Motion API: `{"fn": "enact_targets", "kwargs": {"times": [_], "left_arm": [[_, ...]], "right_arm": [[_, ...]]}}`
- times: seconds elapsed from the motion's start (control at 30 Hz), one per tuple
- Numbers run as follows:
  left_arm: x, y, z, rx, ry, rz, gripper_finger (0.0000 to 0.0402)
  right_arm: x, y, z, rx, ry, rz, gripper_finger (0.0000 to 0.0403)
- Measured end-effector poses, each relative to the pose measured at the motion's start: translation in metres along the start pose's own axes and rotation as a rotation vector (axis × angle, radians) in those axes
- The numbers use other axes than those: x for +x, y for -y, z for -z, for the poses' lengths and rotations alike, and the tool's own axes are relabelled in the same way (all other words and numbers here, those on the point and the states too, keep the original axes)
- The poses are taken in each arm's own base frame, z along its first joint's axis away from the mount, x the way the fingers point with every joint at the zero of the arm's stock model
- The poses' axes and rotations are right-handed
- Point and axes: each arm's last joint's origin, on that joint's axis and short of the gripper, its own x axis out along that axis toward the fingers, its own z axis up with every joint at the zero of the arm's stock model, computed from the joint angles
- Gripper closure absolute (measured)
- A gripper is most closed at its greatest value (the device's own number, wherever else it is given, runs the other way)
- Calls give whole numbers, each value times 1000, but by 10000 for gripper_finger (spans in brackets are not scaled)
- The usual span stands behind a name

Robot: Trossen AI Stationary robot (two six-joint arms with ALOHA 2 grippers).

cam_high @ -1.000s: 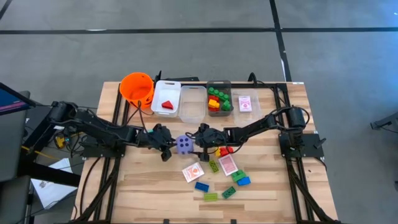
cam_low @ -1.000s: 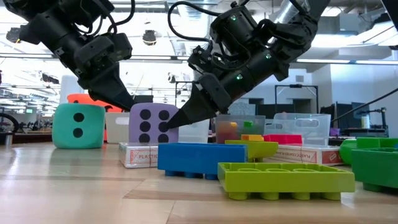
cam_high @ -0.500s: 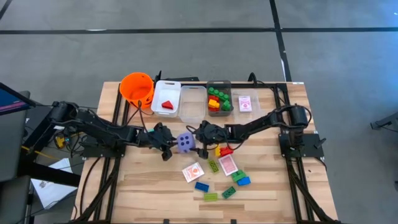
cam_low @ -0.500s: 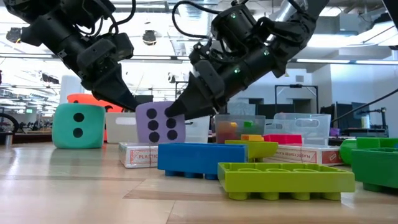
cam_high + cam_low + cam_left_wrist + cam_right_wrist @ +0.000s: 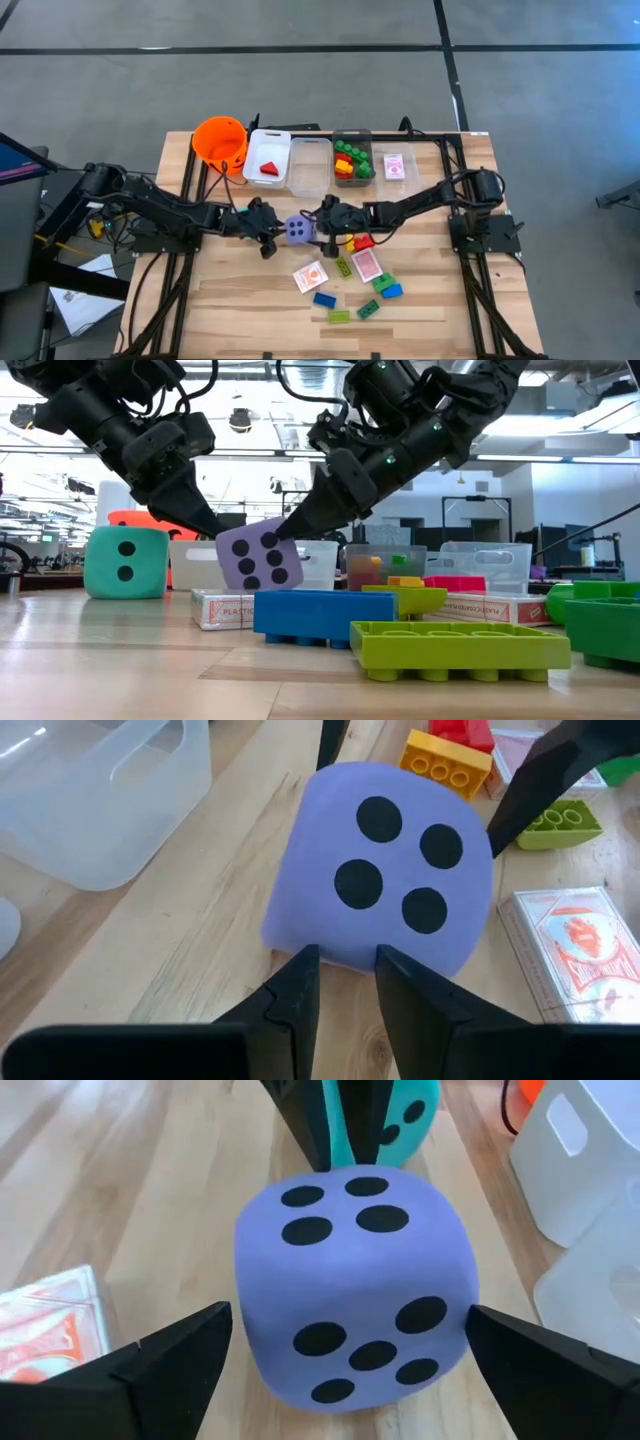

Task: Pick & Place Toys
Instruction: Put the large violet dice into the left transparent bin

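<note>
The purple die (image 5: 296, 229) with black spots is at the table's middle, tilted in the low view (image 5: 260, 555). My right gripper (image 5: 309, 228) comes from the table's right and is wide open around it (image 5: 350, 1350). My left gripper (image 5: 272, 232) comes from the left, its fingers nearly together (image 5: 348, 965), with its tips at the die's left side. The teal die (image 5: 125, 562) rests on the table behind my left gripper and also shows in the right wrist view (image 5: 398, 1125). Loose bricks (image 5: 369, 309) and red-backed cards (image 5: 310, 276) lie nearer the front. My right gripper holds the purple die between its two fingers (image 5: 185, 1355), one on each of two opposite faces (image 5: 250, 1310). It comes slanting down from the table's right. The die sits tilted in the hold, one corner raised (image 5: 235, 532). My left gripper's fingertips (image 5: 300, 965) stand at the die's lower edge (image 5: 340, 955); I cannot tell whether they touch it.
At the far edge stand an orange bucket (image 5: 220, 143), a clear bin with a red wedge (image 5: 268, 160), a clear bin (image 5: 310, 167), a bin of bricks (image 5: 352, 160) and a card pack (image 5: 397, 166). A yellow and a red brick (image 5: 358, 241) lie under my right arm.
My right gripper has risen a little with the purple die. The die, which stood square on the table, is now raised slightly and tipped to one side.
</note>
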Motion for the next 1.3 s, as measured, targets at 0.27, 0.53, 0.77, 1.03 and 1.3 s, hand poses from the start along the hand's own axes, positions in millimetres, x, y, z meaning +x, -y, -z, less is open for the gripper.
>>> {"fn": "enact_targets", "kwargs": {"times": [0.27, 0.53, 0.77, 1.03, 1.3], "left_arm": [[0, 0, -1, -2, 5, 0, 309], [0, 0, -1, -3, 5, 2, 309], [0, 0, -1, -3, 5, 3, 309], [0, 0, -1, -3, 4, 5, 309], [0, -2, -2, -11, 15, -21, 309]], "right_arm": [[0, 1, 1, -35, -16, 126, 7], [0, -3, 1, -54, -15, 76, 7], [0, -5, 1, -53, -8, -13, 7], [0, -5, 1, -53, -16, 10, 7], [0, -4, 1, -51, -18, 18, 7]]}}
